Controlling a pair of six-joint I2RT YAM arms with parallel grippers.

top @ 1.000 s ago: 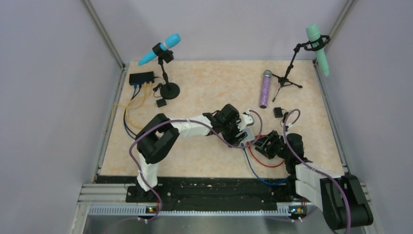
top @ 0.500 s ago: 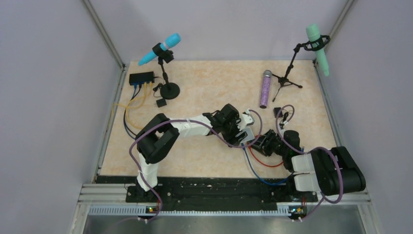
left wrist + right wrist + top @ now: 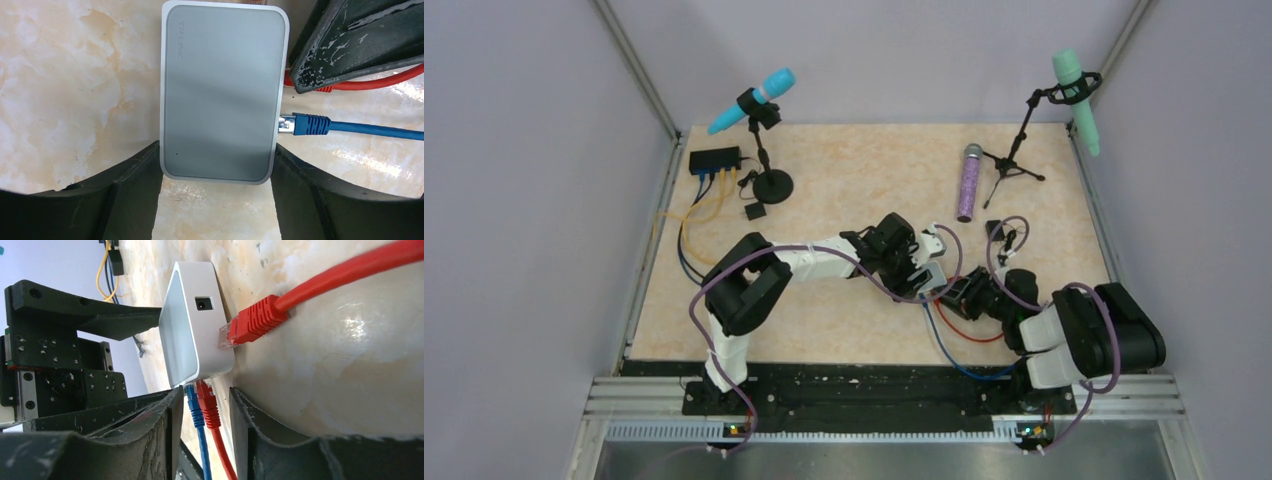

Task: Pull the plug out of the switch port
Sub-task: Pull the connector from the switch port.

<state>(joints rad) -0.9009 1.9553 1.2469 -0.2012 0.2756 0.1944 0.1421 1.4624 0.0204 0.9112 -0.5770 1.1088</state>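
Note:
The black switch [image 3: 714, 160] sits at the back left with yellow and blue cables in its sockets, far from both grippers. Mid-table lies a pale grey TP-LINK box [image 3: 222, 95], also in the right wrist view [image 3: 192, 335]. A blue plug [image 3: 310, 124] and a red plug [image 3: 207, 405] sit in its edge. My left gripper [image 3: 216, 150] grips the box's end by both sides. My right gripper [image 3: 206, 395] is open, its fingers [image 3: 167, 430] either side of the two plugs. A second red plug [image 3: 255, 320] lies against the box's side.
A blue microphone on a stand [image 3: 759, 100] and a tiny black block [image 3: 755, 211] are at the back left. A purple microphone [image 3: 969, 182], a tripod with a green microphone [image 3: 1076, 95] and a small black block [image 3: 995, 230] are at the back right. Red and blue cables [image 3: 969, 340] loop near the front.
My right arm has swung round and its gripper has moved slightly left, still by the plugs at the grey box. My left gripper has stayed on the box.

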